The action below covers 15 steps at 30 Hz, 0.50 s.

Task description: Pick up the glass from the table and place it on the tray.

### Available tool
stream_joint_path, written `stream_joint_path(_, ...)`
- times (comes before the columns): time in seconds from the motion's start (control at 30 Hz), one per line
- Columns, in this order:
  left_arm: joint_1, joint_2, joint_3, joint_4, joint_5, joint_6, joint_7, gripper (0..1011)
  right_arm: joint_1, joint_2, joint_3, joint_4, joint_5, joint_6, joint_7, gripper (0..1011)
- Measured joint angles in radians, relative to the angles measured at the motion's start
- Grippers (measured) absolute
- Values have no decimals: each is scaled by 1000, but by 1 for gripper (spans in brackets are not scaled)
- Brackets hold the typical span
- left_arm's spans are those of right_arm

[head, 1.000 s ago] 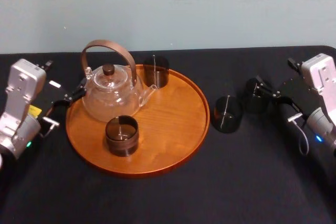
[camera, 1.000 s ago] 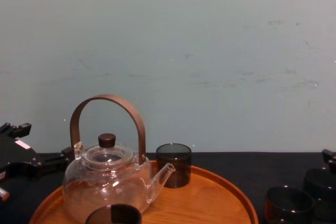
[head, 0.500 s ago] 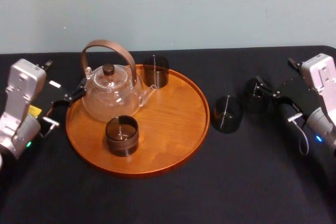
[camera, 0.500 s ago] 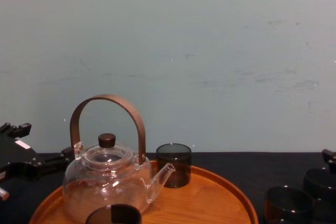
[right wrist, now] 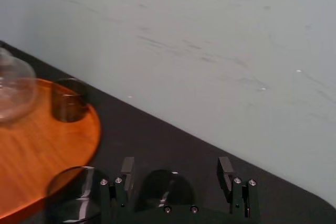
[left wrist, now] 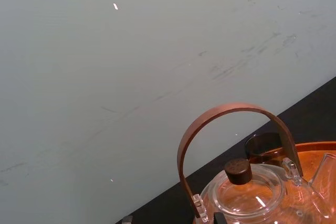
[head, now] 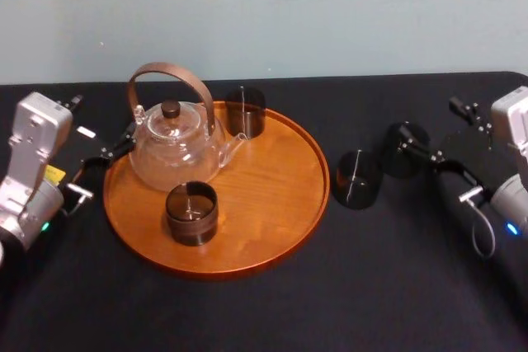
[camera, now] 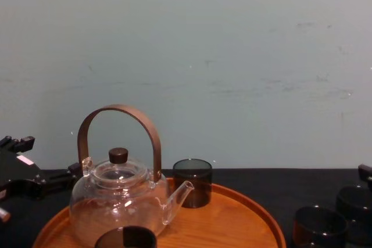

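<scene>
The right end effector (right wrist: 176,165) hangs low over the counter (head: 330,311), released, a dark glass (head: 403,152) lined up between its spread fingers (right wrist: 127,167). That glass stands right of the tray (head: 285,220), near another glass (head: 356,179). The left end effector (head: 111,152) sits at the tray's left edge; it is open and empty.

Tray (head: 264,191) and two glasses (head: 357,179) on table (head: 272,311)
</scene>
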Motion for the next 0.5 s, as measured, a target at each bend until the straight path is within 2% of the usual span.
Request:
stream_joint_path(0.2,0,0,0,0,0,0,0,1001,-66,22,19,-77,32,6,45,1002)
stream_joint_path(0.5,0,0,0,0,0,0,0,1001,-127,32,47,-134,73,10,97,1002)
